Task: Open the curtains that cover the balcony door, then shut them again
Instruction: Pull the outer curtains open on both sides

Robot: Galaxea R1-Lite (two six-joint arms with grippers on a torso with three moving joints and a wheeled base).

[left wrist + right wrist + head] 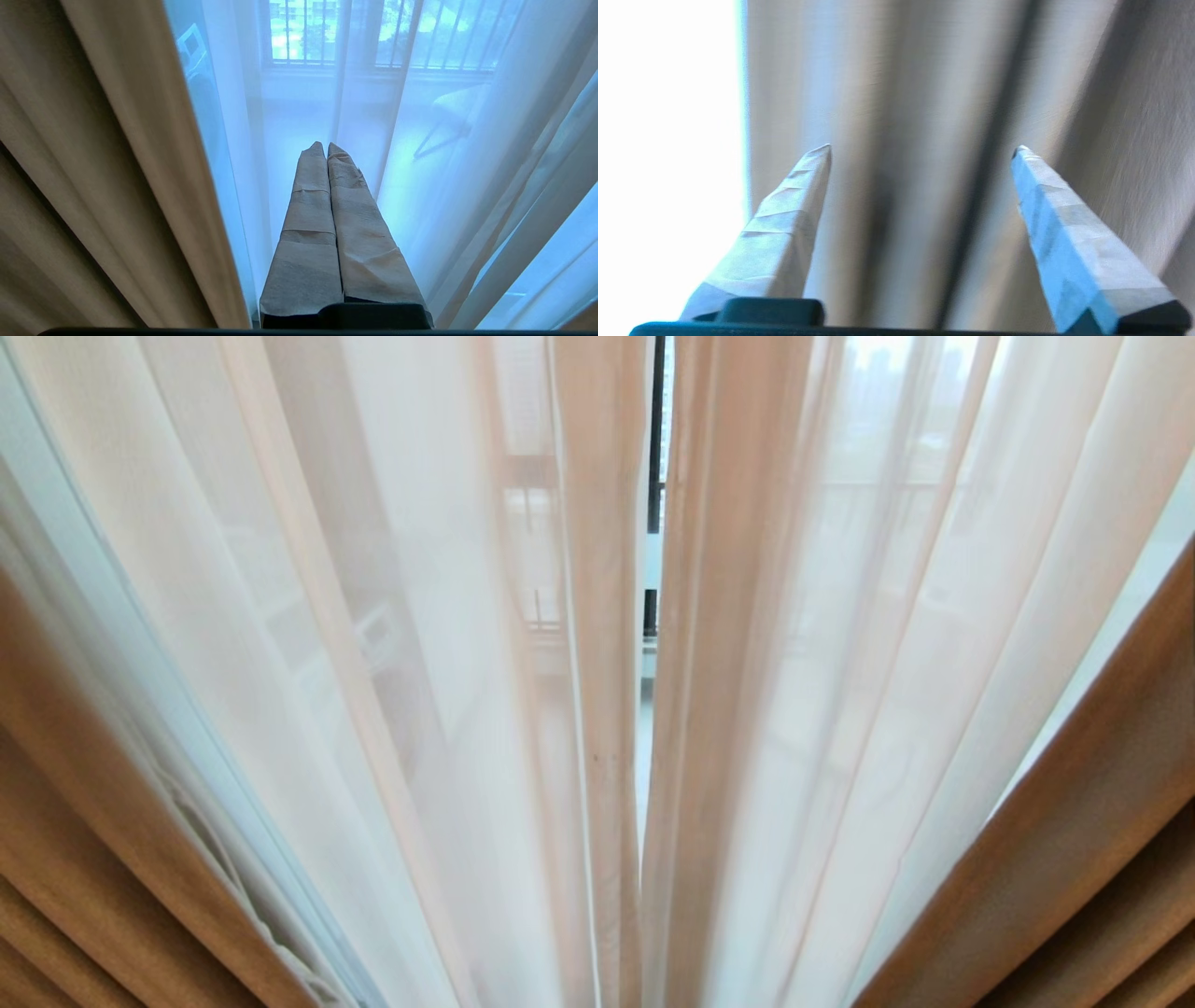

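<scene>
right tool (920, 148) spread, blurred drape (934, 93), likely untouched

bright backlight, blurred right wrist view

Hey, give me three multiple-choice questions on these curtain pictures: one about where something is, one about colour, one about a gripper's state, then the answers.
1. Where is the narrow gap between the thin see-through cream-white sheers?
A. near the middle of the head view
B. at its far left
C. at its far right

2. What colour are the heavy opaque woven drapes at the sides?
A. dark blue
B. beige-brown
C. black

3. How does the right gripper stand?
A. shut on a sheer
B. shut, empty
C. open

Answers: 1 A, a dark slit runs down the centre. 2 B, tan folds flank the sheers. 3 C, its wrapped fingers stand wide apart before drape folds.
</scene>
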